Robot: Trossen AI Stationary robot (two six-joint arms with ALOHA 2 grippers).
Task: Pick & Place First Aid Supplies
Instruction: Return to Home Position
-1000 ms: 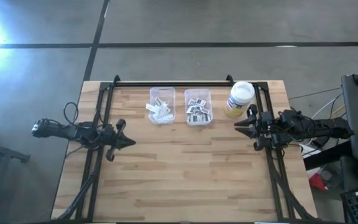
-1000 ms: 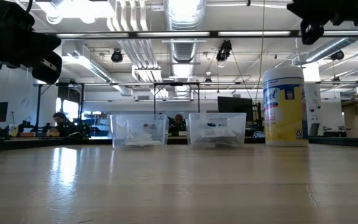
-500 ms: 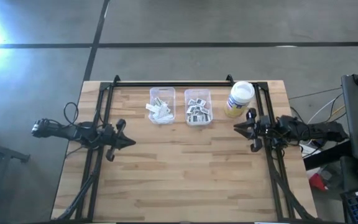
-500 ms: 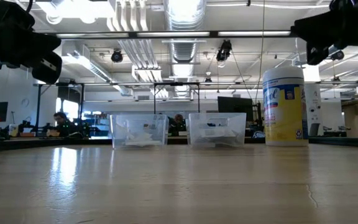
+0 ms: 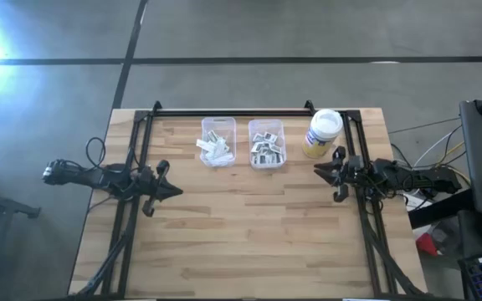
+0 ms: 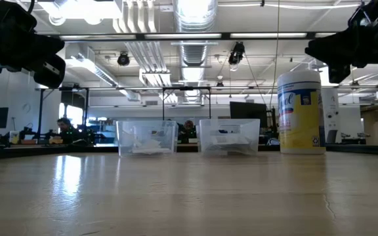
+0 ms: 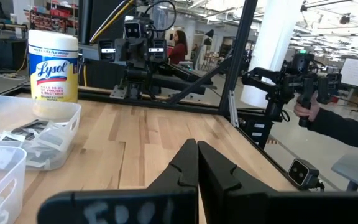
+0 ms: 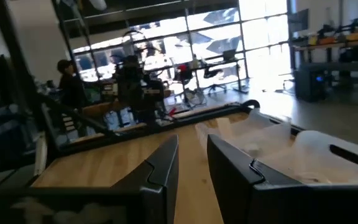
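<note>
The first aid supplies lie in two clear bins at the table's far middle. Long pale strips fill the left bin (image 5: 217, 140) and square white packets (image 5: 265, 149) the right bin (image 5: 267, 130). My left gripper (image 5: 176, 191) hovers shut near the table's left side, pointing level toward the right; its fingers (image 7: 196, 167) meet with nothing between them. My right gripper (image 5: 317, 170) hovers near the right side just in front of the jar (image 5: 323, 131), pointing left. Its fingers (image 8: 191, 163) stand a little apart and hold nothing.
A white-lidded yellow wipes jar (image 6: 300, 113) stands right of the bins at the far right. Black frame rails (image 5: 132, 159) run along the table's left, right and far sides. Bare wood (image 5: 249, 234) spreads across the middle and near part. A person's hand (image 7: 306, 107) shows beyond the table.
My right gripper has sunk toward the table and now hangs lower beside the jar, still pointing toward the table's left. The left arm, the bins and the jar have kept still.
</note>
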